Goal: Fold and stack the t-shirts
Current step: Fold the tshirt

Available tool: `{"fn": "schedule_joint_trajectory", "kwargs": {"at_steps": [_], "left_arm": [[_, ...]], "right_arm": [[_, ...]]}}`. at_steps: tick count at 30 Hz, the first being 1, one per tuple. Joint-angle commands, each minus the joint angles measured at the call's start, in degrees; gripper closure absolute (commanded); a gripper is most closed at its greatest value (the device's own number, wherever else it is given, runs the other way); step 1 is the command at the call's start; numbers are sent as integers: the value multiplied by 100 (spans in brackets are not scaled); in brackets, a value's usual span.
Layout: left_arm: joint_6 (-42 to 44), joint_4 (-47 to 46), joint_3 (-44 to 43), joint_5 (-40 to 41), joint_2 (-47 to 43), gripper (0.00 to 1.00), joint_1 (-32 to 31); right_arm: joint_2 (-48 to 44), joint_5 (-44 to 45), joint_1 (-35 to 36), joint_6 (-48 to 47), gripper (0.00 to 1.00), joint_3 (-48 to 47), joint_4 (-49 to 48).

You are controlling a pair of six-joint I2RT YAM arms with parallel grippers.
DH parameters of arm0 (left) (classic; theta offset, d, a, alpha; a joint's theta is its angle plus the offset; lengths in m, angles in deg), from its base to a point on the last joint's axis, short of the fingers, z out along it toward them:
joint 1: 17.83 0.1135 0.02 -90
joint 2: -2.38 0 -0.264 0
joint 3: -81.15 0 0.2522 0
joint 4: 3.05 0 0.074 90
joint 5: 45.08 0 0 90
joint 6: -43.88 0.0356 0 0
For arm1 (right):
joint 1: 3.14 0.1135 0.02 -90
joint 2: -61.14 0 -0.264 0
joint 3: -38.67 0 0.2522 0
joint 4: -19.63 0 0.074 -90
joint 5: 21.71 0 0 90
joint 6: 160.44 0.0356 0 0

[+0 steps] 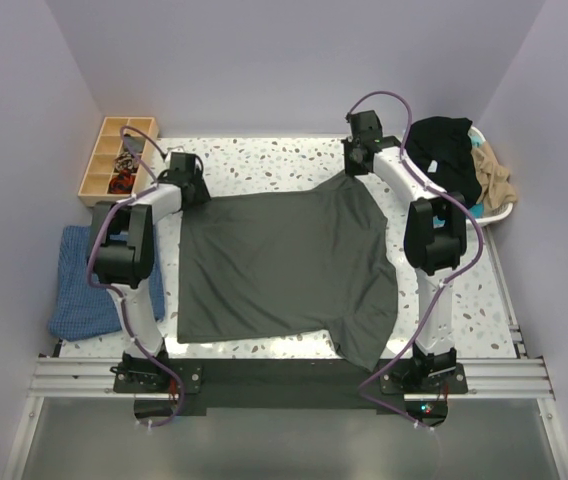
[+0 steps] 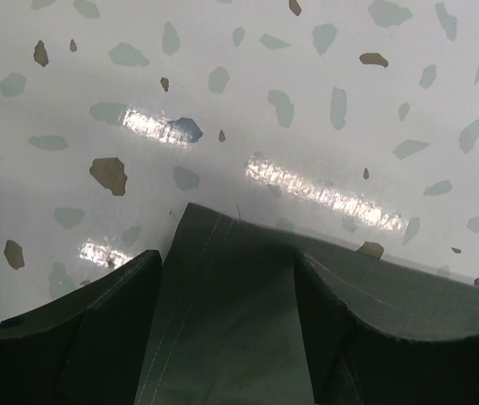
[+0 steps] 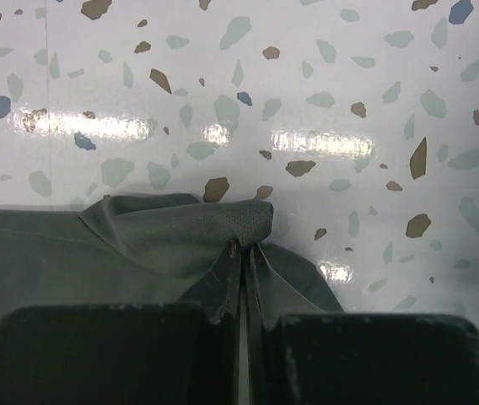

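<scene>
Speckled terrazzo table point(image 1: 264, 150) between lilac walls point(image 1: 264, 60) bears the grey shirt point(image 1: 284, 265) spread flat at centre frame, with more shirts point(image 1: 449, 150) heaped at upper right. First fold in preparation, as I judge it: my right gripper point(image 3: 244, 249) is clamped on the shirt's upper-right corner, while my left gripper point(image 2: 227, 257) stands agape astride the upper-left hem. Next, the left must close there so both corners can travel toward the lower edge.

Contents of the wooden tray point(image 1: 91, 170) are too small to name — the teal shirt point(image 1: 477, 208) lies mostly buried beneath the black shirt point(image 1: 446, 150).
</scene>
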Motion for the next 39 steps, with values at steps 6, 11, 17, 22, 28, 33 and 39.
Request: {"fn": "schedule_joint_trajectory", "kwargs": {"at_steps": [6, 11, 17, 22, 28, 33, 39], "left_arm": [[28, -104, -646, 9, 632, 34, 159], [55, -69, -831, -52, 791, 47, 220], [134, 63, -831, -254, 782, 68, 220], [72, -226, -200, -272, 203, 35, 220], [169, -16, -286, -263, 105, 35, 220], [108, -191, -102, -518, 237, 46, 220], [178, -350, -417, -922, 675, 88, 220]], "right_arm": [[-86, -5, -9, -104, 100, 4, -39], [-68, -5, -17, -140, 100, -57, -13], [-77, 21, -9, -183, 100, -66, 66], [-86, -23, -9, -175, 100, -75, 84], [-60, -41, -9, -166, 100, -119, 136], [-86, -6, -26, -192, 100, -145, 154], [2, 12, -44, -184, 100, -311, 163]]}}
